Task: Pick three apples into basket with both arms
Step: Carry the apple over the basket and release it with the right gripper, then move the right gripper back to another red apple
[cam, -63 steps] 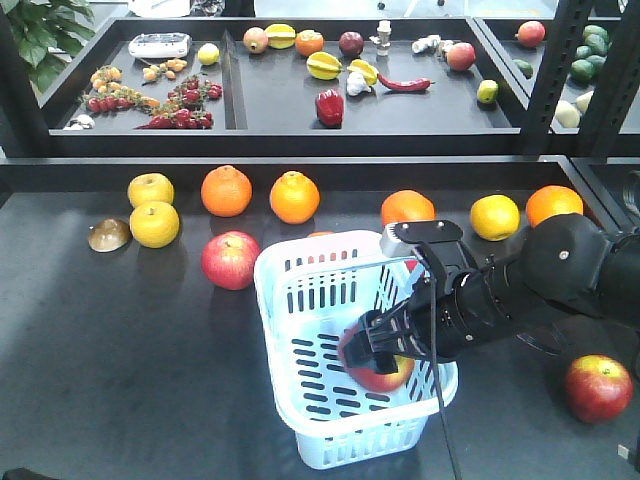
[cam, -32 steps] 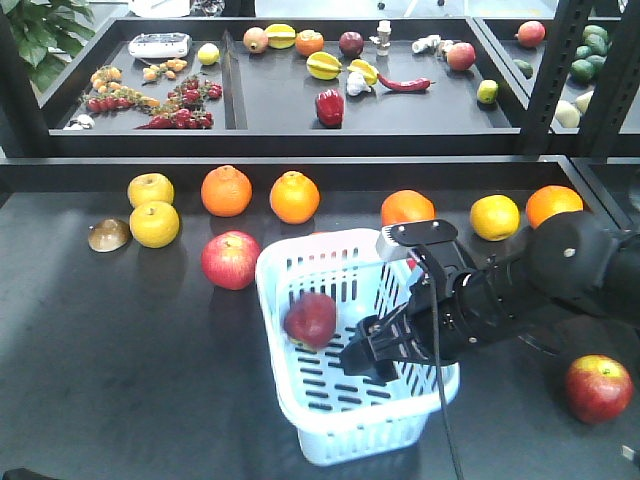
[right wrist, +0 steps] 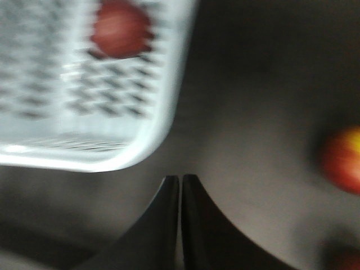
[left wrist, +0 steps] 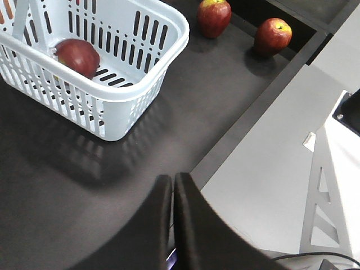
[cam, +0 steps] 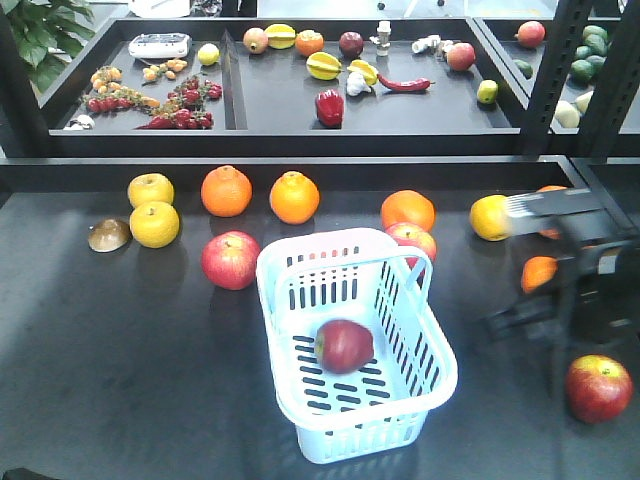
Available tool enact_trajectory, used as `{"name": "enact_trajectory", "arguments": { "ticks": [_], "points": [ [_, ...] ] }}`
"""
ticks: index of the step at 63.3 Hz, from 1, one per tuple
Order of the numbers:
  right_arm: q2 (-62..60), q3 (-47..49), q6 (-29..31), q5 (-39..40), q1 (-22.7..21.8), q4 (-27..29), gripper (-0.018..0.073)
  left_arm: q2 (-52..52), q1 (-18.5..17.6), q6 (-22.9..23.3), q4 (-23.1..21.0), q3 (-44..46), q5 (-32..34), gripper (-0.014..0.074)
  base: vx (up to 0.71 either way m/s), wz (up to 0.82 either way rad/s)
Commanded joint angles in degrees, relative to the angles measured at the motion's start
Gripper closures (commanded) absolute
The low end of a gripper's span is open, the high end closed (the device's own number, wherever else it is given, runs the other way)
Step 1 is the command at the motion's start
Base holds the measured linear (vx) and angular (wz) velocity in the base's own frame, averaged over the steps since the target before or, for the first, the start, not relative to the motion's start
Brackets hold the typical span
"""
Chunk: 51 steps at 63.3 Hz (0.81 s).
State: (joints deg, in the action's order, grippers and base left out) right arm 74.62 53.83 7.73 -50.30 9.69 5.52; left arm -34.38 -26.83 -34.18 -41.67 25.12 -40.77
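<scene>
Centre of the table (cam: 120, 350): basket (cam: 365, 432), pale blue-white plastic, rectangular, slotted walls and floor, thin loop handle over the far rim. The table is matte black.
Apple in the basket (cam: 344, 346): round, dark maroon, smooth skin. It lies on the slotted floor about mid-basket. It is sharp in the left wrist view (left wrist: 77, 57) and smeared in the right wrist view (right wrist: 120, 28).
Loose apples (left wrist: 214, 17): two, dark red with yellow-green crowns, on the table beyond the basket's right side. The front view catches only one loose apple (cam: 598, 388), near right.
Pinkish-red apples (cam: 230, 260): one left of the basket, one just behind its far right corner.
Oranges (cam: 227, 190): dimpled skin, in a row along the far side.
Right gripper (right wrist: 180, 179): black curved fingers pressed together, nothing between them. The basket (right wrist: 84, 157) corner is up-left of the tips, apart.
Left gripper (left wrist: 171, 179): fingers closed together, empty, over the near table edge. The basket (left wrist: 112, 107) is far-left of it, well apart.
Right arm (cam: 585, 265): motion-blurred at the right edge, off the basket.
Change: a second ago the right gripper held the apple inside the basket. Half a second ago the apple sat at the floor's far left, the arm still over the rim. Now the arm is withdrawn and the apple is mid-floor.
</scene>
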Motion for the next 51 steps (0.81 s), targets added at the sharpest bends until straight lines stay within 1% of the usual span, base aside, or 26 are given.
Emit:
{"name": "enact_trajectory", "arguments": {
  "ticks": [1,7,12,15,21,30,35,36,41,51],
  "points": [
    [-1.6,1.5,-6.0,2.7,-4.7,-9.1,0.0564,0.0,-0.2,0.1,-2.1,1.3,2.8,0.0602,0.00,0.00],
    [-1.6,1.5,-4.8,5.1,-8.9,-9.9,0.0539,0.0,-0.2,0.1,-2.1,1.3,3.4,0.0602,0.00,0.00],
    [-0.8,1.5,-4.1,6.3,-12.7,-9.5,0.0469,0.0,-0.2,0.1,-2.0,1.3,3.8,0.0602,0.00,0.00],
    [0.5,1.5,-3.8,6.4,-14.6,-9.5,0.0412,0.0,-0.2,0.1,-2.0,1.3,3.8,0.0602,0.00,0.00],
    [4.3,1.5,-4.2,6.2,-18.9,-9.4,0.0228,0.0,-0.2,0.1,-2.0,1.3,3.8,0.0602,0.00,0.00],
    [11.8,1.5,-4.2,5.5,-23.2,-10.0,-0.0057,0.0,-0.2,0.1,-2.0,1.3,3.8,0.0602,0.00,0.00],
    [15.4,1.5,-5.2,5.5,-24.7,-10.1,-0.0161,0.0,-0.2,0.1,-2.0,1.3,3.8,0.0602,0.00,0.00],
    [15.9,1.5,-5.4,5.5,-24.7,-10.1,-0.0172,0.0,-0.2,0.1,-2.0,1.3,3.8,0.0602,0.00,0.00],
    [18.6,1.5,-5.8,6.0,-24.7,-10.3,-0.0169,0.0,-0.2,0.1,-2.0,1.3,3.8,0.0602,0.00,0.00],
    [22.4,3.9,-6.0,7.2,-24.6,-9.6,-0.0146,0.0,-0.2,0.1,-1.8,1.3,3.8,0.0602,0.00,0.00]
  ]
}}
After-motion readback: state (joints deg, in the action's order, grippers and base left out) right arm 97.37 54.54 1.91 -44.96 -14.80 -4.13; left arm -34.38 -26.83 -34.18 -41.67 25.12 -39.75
